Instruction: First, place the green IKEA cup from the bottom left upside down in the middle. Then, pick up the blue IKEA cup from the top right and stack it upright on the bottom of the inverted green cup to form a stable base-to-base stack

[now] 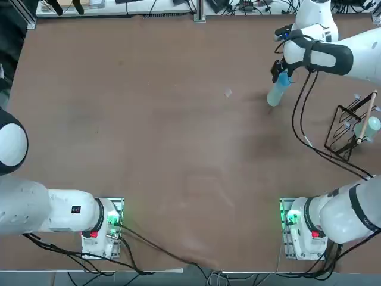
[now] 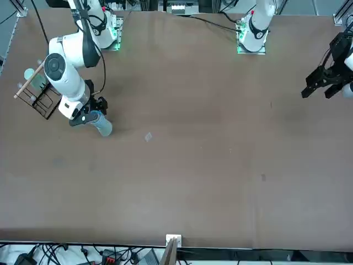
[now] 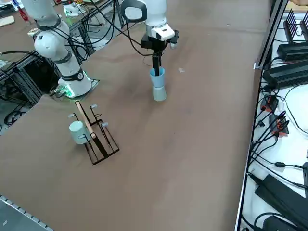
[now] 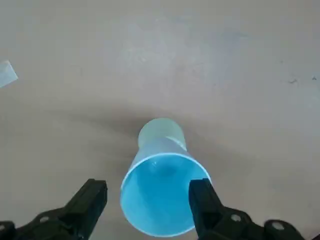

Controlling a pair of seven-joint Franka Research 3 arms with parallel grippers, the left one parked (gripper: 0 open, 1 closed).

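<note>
We see the right arm reaching far out over the brown surface (image 1: pixel 149 137), forearm bent down so the right hand (image 4: pixel 150 200) points straight down at the stack. Its fingers (image 4: pixel 90 200) are spread wide, one outside the blue IKEA cup (image 4: pixel 162 195), the other over its open mouth, apart from the rim and gripping nothing. In the wrist view the blue cup sits directly under the hand, mouth up, the right fingertip over its opening and the left one outside the rim. The green IKEA cup (image 4: pixel 161 132) is right below the blue one, upside down on the surface, base to base with it; only its lower wall shows past the blue rim. In the right side view the hand (image 3: pixel 156 65) hangs just over the blue cup (image 3: pixel 157 76), fingertips at about rim level, and the green cup (image 3: pixel 159 92) is at the bottom of the stack under it. The top view shows the hand (image 1: pixel 280 74) at the far right part of the surface, the stack (image 1: pixel 277 90) just beneath it. Well off to the arm's outer side from the hand we note a black wire rack (image 3: pixel 96 137) with a wooden stick and another pale cup (image 3: pixel 77 131) on it. A small clear scrap (image 1: pixel 228 92) lies on the surface near the hand, toward the middle.
</note>
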